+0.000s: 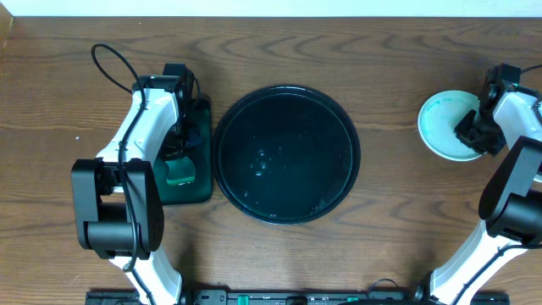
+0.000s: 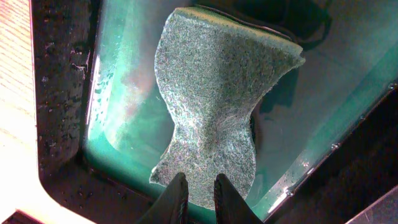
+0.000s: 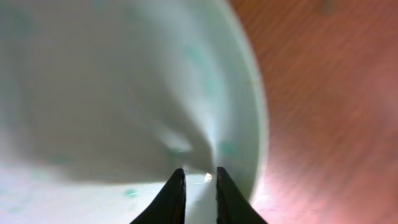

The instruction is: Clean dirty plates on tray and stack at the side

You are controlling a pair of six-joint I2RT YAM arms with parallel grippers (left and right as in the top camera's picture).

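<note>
The round black tray (image 1: 286,199) sits at the table's centre with only water drops on it. One pale plate with a green tint (image 1: 440,123) lies on the wood at the far right. My right gripper (image 1: 476,131) is at its right edge. In the right wrist view its jaws (image 3: 199,177) are slightly open just above the blurred plate. I cannot tell whether other plates lie under it. My left gripper (image 2: 200,186) is slightly open above a green scouring sponge (image 2: 217,106), also seen from overhead (image 1: 179,176).
A rectangular dark-green tray (image 1: 203,127) holding green water (image 2: 124,93) stands left of the black tray, under my left gripper (image 1: 178,161). Brown wood tabletop (image 3: 323,93) surrounds the plate. The table's far edge runs along the top.
</note>
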